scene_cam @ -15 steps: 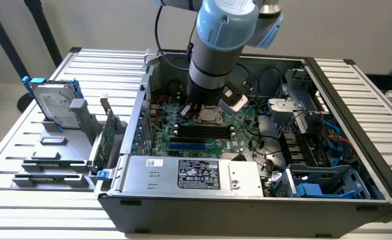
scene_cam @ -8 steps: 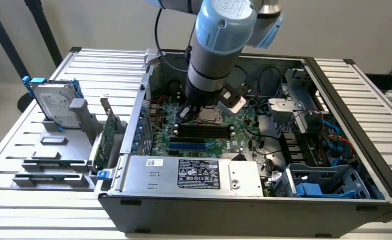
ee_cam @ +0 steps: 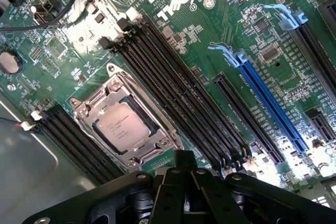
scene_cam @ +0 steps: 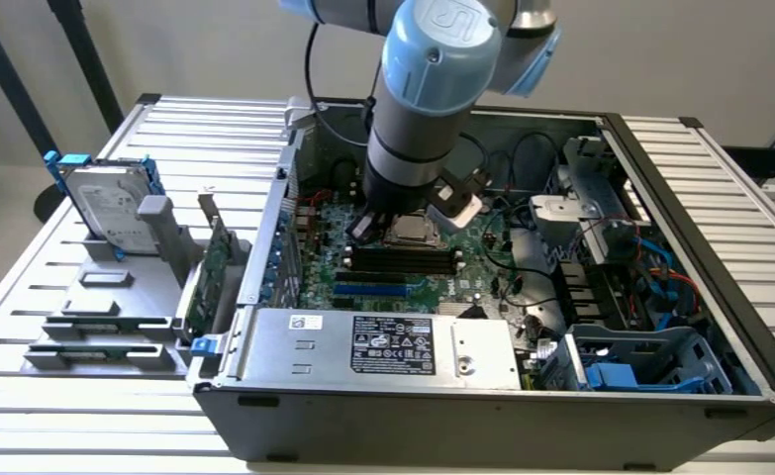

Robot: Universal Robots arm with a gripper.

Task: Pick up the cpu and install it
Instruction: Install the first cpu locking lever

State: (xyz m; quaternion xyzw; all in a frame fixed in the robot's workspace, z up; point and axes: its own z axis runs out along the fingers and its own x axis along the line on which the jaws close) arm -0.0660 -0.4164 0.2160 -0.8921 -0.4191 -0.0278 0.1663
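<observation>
The black gripper [ee_cam: 184, 192] is closed and empty, and it hangs just above the small square silver-topped cpu [ee_cam: 122, 128], which already lies inside its metal socket frame [ee_cam: 89, 109] on the green motherboard [ee_cam: 210, 40], apparently installed.

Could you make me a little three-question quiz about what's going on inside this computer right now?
1. True or false: the cpu already lies inside its metal socket frame on the motherboard.
2. What colour is the long expansion slot? A red, B blue, C yellow.
3. In the exterior view, what lies outside the case at the view's left, between blue rails?

Key: 1 true. 2 B. 3 the hard drive.
</observation>
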